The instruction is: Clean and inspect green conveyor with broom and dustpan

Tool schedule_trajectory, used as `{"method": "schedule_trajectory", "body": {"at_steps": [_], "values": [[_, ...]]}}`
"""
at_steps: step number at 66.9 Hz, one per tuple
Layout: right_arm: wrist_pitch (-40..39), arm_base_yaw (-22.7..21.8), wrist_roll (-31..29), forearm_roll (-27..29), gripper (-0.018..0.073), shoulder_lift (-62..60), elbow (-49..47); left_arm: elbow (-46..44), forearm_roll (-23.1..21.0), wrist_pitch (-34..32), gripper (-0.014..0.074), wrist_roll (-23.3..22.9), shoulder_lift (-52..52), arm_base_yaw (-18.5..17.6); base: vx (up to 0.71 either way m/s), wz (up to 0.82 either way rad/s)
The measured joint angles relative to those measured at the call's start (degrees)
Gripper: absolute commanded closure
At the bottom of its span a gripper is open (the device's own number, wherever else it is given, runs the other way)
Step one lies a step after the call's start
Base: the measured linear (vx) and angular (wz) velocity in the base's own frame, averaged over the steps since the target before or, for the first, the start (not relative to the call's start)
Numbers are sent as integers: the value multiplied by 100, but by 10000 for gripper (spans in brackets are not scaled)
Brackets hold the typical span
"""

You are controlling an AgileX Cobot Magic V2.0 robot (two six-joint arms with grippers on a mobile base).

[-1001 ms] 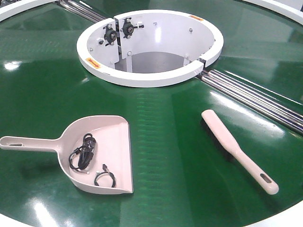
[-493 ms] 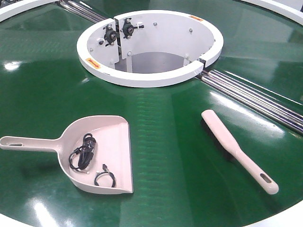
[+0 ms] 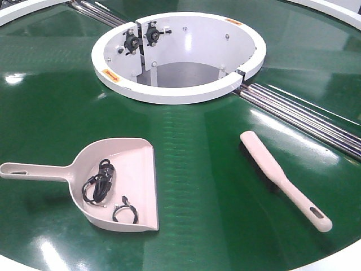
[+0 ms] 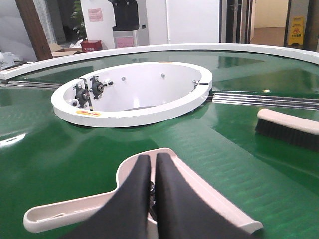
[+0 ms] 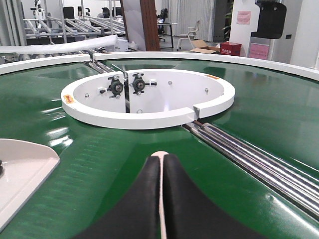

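Left gripper (image 4: 152,172) has its fingers pressed together, empty, hovering over the dustpan (image 3: 121,180). Right gripper (image 5: 162,172) is pinched closed too, holding nothing, above the broom (image 3: 282,178). Dustpan sits near-left on the green conveyor (image 3: 197,169) with black cables (image 3: 98,183) inside; the broom lies near-right. White hub (image 3: 177,53) is further back.

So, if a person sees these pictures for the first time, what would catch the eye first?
Probably the white ring-shaped hub, standing out brightly at the far middle of the glossy green conveyor. Next come the two pale pink tools lying on the near belt: the dustpan on the left, holding some small black cables, and the broom on the right, apart from it.
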Motion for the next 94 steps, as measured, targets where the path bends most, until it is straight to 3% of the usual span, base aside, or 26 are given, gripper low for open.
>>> {"method": "schedule_trajectory", "body": {"at_steps": [7, 22, 34, 45, 53, 64, 94], "values": [[0, 0, 0, 5, 568, 0, 0, 241, 309, -164, 603, -132, -19, 97, 0, 0], [0, 0, 0, 7, 568, 0, 0, 1415, 1475, -1740, 603, -1532, -76, 892, 0, 0], [0, 0, 0, 7, 568, 0, 0, 1610, 1734, -1414, 603, -1918, -620, 1300, 0, 0], [5, 0, 0, 8, 568, 0, 7, 1622, 2015, -1148, 603, -2409, -654, 1293, 0, 0], [5, 0, 0, 8, 568, 0, 7, 1622, 2231, -1143, 603, -2732, -654, 1087, 0, 0], [5, 0, 0, 8, 568, 0, 7, 1622, 2239, -1143, 603, -2788, -654, 904, 0, 0], [5, 0, 0, 8, 568, 0, 7, 1622, 2228, -1126, 603, -2802, -654, 905, 0, 0]]}}
